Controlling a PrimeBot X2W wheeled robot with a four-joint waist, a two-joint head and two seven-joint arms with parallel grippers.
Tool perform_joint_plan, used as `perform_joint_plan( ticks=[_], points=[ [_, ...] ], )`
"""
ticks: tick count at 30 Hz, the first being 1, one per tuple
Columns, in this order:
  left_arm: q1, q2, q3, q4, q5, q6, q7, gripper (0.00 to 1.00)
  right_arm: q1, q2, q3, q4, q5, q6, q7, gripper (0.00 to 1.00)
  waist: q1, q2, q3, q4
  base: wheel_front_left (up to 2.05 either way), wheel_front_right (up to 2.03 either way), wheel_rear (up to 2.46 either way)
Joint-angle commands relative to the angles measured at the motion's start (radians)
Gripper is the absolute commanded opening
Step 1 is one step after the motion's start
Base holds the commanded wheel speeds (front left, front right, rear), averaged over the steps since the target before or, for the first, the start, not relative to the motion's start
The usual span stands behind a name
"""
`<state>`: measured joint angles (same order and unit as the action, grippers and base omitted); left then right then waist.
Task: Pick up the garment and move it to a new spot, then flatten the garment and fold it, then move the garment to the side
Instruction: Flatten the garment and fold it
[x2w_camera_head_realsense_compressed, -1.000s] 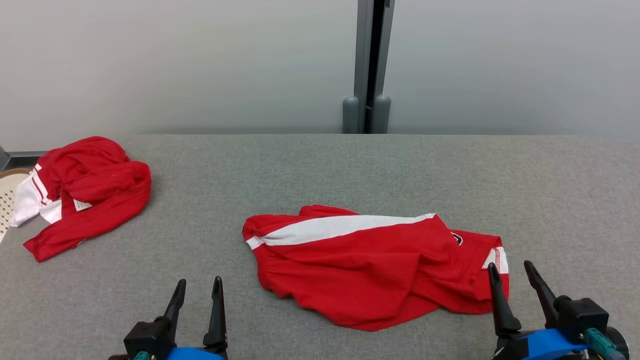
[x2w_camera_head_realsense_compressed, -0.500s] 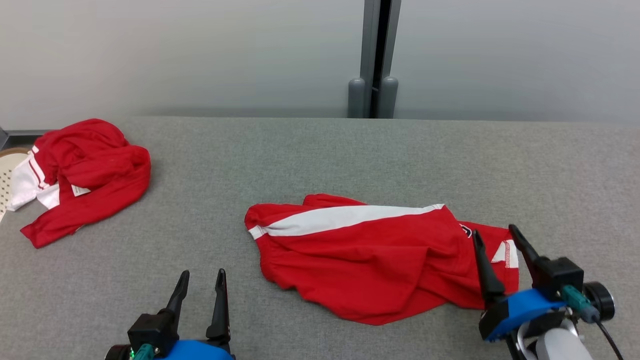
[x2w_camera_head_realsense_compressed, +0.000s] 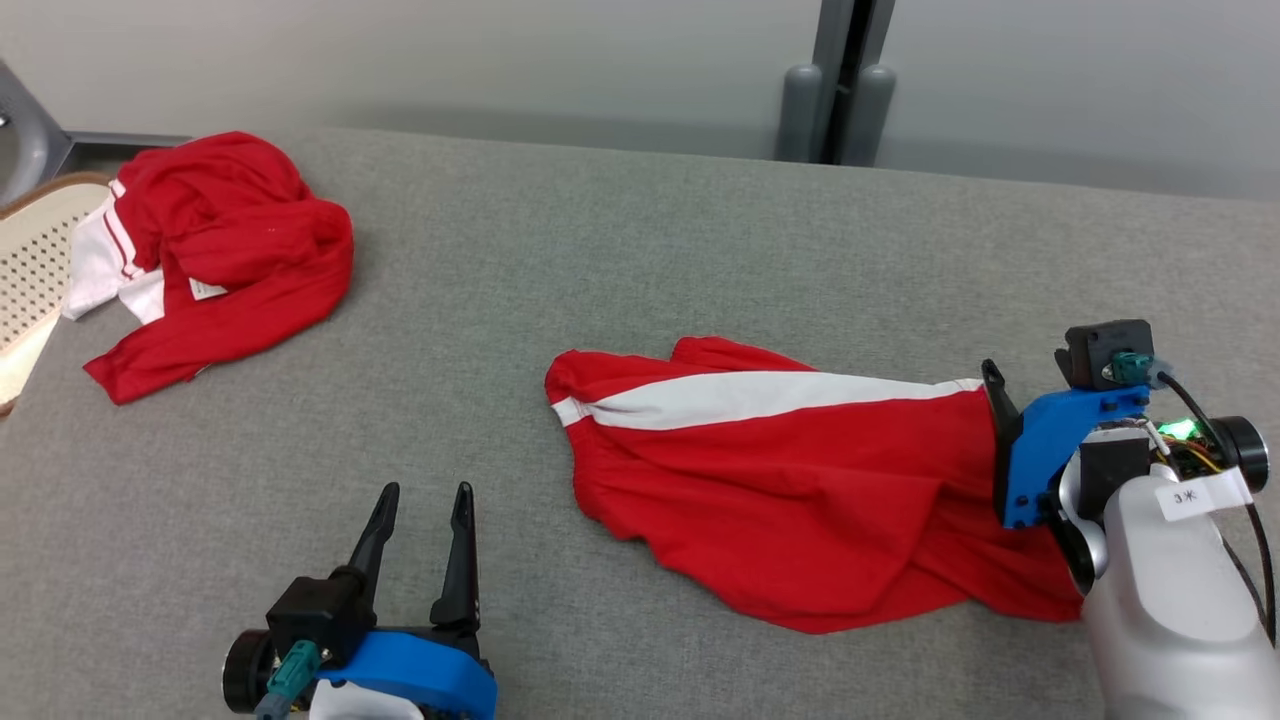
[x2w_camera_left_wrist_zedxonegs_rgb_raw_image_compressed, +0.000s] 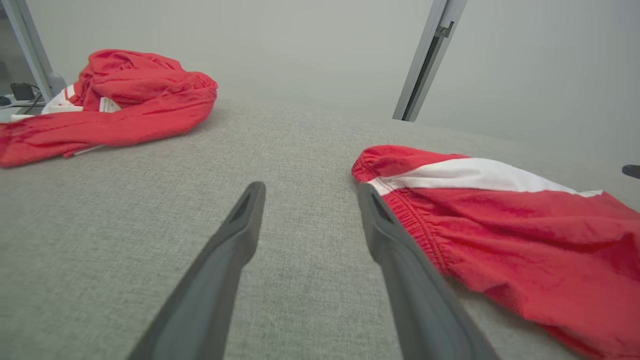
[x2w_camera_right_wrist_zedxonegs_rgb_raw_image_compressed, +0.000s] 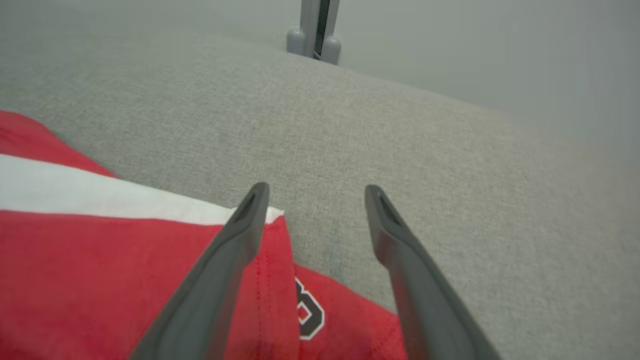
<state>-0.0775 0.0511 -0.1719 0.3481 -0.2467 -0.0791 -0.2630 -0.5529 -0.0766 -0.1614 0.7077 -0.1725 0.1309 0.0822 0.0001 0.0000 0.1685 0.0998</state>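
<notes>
The red garment (x2w_camera_head_realsense_compressed: 800, 480) lay crumpled on the grey table (x2w_camera_head_realsense_compressed: 600, 250), toward 4 o'clock in the head view, w/ the right gripper (x2w_camera_right_wrist_zedxonegs_rgb_raw_image_compressed: 316, 189) spread wide over its 3 o'clock end — nothing pinched yet. I think it had to dip low & bite a thick bit of that corner, not just the top layer. The left gripper (x2w_camera_head_realsense_compressed: 427, 490), at the garment's 8 o'clock, was spread & empty too — best it took the waistband (x2w_camera_head_realsense_compressed: 575, 410) end so the cloth rose even.
</notes>
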Motion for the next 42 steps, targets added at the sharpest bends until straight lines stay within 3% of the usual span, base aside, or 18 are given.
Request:
perform_joint_plan(
  ticks=[1,9,11,13,19,21,22,29,37,42],
  points=[
    [-0.018,-0.001,0.0,-0.004,-0.007,0.006,-0.003,1.0,-0.028,-0.014,0.0,0.025,-0.01,0.0,0.03,1.0,-0.0001,0.0,0.027,0.027,0.0,0.0,0.0],
    [-0.033,-0.001,-0.018,-0.008,-0.018,0.019,-0.003,1.0,-0.096,-0.052,0.053,0.137,0.05,0.0,0.138,1.0,-0.0001,0.0,0.059,0.056,0.0,0.0,0.0],
    [-0.036,-0.001,-0.018,-0.008,-0.02,0.02,-0.003,1.0,-0.103,-0.056,0.071,0.153,0.063,0.0,0.158,0.7,-0.0001,0.0,0.06,0.057,0.0,0.0,0.0],
    [-0.036,-0.001,-0.016,-0.009,-0.02,0.022,-0.003,1.0,-0.107,-0.063,0.083,0.164,0.076,0.0,0.175,0.51,-0.0001,0.0,0.06,0.056,0.0,0.0,0.0],
    [-0.05,-0.001,-0.02,-0.009,-0.016,0.02,-0.003,1.0,-0.116,-0.078,0.124,0.19,0.125,0.0,0.221,0.33,-0.0001,0.0,0.059,0.056,0.0,0.0,0.0],
    [-0.062,-0.001,-0.024,-0.001,-0.017,0.012,-0.003,1.0,-0.124,-0.084,0.13,0.186,0.139,0.0,0.218,0.17,-0.0001,0.0,0.063,0.056,0.0,0.0,0.0],
    [-0.074,-0.001,-0.028,0.006,-0.012,0.008,-0.003,1.0,-0.129,-0.084,0.135,0.184,0.145,0.0,0.214,0.0,-0.0001,0.0,0.064,0.055,0.0,0.0,0.0],
    [-0.24,0.014,-0.087,0.159,-0.02,-0.038,0.056,1.0,-0.143,-0.08,0.196,0.16,0.184,0.0,0.166,0.0,-0.0001,0.0,0.068,0.026,0.0,0.0,0.0],
    [-0.394,0.042,-0.173,0.299,-0.194,-0.052,0.288,1.0,-0.159,-0.073,0.27,0.134,0.233,0.0,0.137,0.0,-0.0001,0.0,0.092,-0.04,0.0,0.0,0.0],
    [-0.429,0.064,-0.227,0.322,-0.266,-0.052,0.323,1.0,-0.163,-0.089,0.296,0.124,0.254,0.0,0.126,0.0,-0.0001,0.0,0.107,-0.062,0.0,0.0,0.0]
  ],
)
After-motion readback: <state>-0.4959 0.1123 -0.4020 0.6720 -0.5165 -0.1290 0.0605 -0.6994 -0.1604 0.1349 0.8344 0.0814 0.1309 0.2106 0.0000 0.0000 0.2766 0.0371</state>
